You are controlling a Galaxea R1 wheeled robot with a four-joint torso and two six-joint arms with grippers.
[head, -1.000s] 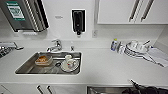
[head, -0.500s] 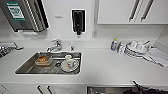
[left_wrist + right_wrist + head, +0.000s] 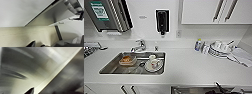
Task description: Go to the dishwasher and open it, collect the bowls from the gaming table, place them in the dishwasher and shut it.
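- While the dishwasher (image 3: 201, 89) shows as a steel strip at the frame's lower edge, under the white counter (image 3: 189, 67), a dark arm part overlaps it.
- How far either hand is open, I cannot tell.

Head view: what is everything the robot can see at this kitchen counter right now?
Counter: one, white, across the view.
Sink: one, steel, set in the counter at left.
Tap: one, chrome, behind the sink.
Container: one, orange-brown, in the sink.
Cups: white, on a plate in the sink.
Soap dispenser: one, black, on the wall.
Towel dispenser: one, dark, upper left.
Bottle: one, small, bluish, right of the sink.
Dishes: white, stacked at right.
Cabinets: white, upper right.
Dishwasher: steel, under the counter.
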